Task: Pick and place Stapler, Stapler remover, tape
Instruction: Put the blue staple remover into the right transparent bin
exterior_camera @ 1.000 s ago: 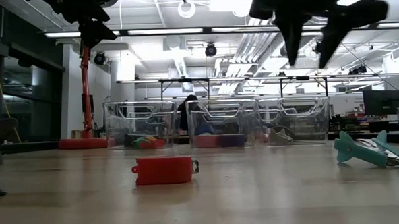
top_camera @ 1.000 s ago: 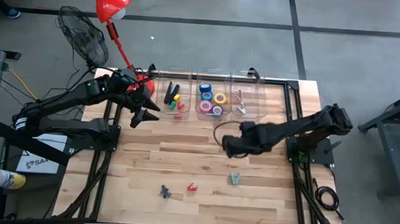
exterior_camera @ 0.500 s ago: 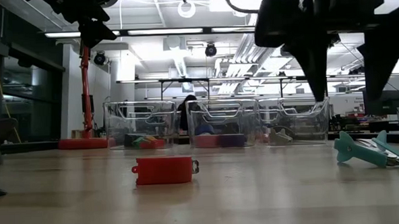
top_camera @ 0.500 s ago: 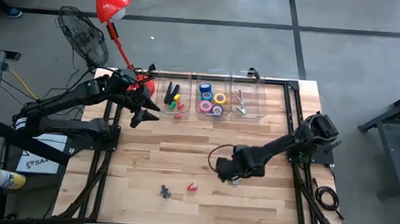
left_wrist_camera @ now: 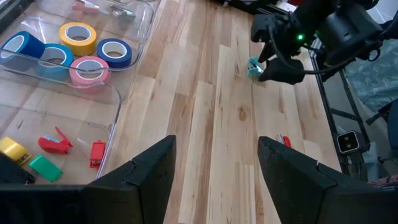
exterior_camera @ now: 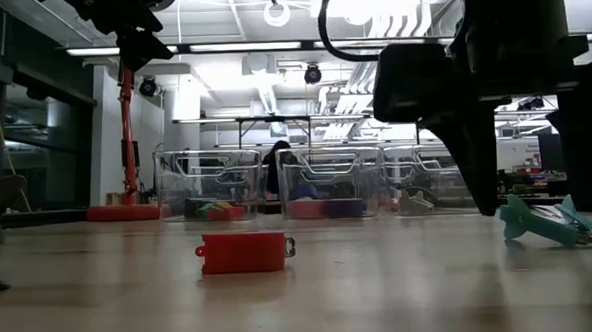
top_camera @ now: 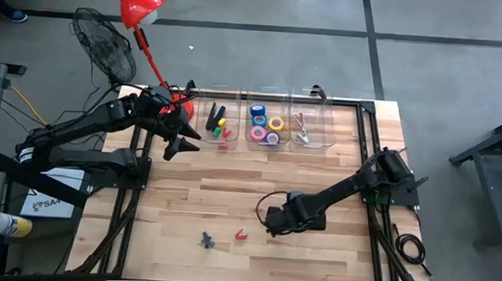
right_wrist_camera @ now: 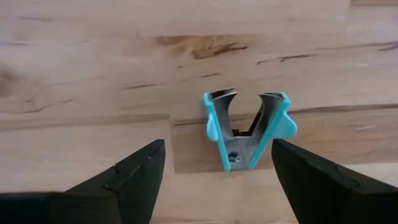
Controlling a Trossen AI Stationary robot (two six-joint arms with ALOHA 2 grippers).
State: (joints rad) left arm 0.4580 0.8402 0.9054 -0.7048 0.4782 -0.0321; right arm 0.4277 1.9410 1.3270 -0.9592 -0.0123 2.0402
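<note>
the right gripper [right_wrist_camera: 214,171] hangs low over the worktop [top_camera: 231,200] with its fingers spread wide and nothing in them, set either side of the teal staple remover [right_wrist_camera: 247,129] so they can likely close across its body. that remover lies flat near the worktop's middle, jaws pointing away from the gripper. a red stapler [exterior_camera: 243,252] and a dark piece [top_camera: 206,239] wait to its left, nearer the front edge. at the far edge, three clear bins [top_camera: 309,143] hold sorted items, the tape rolls [left_wrist_camera: 84,53] in the middle one. the left gripper [left_wrist_camera: 214,168] waits open and empty beside the left bin.
</note>
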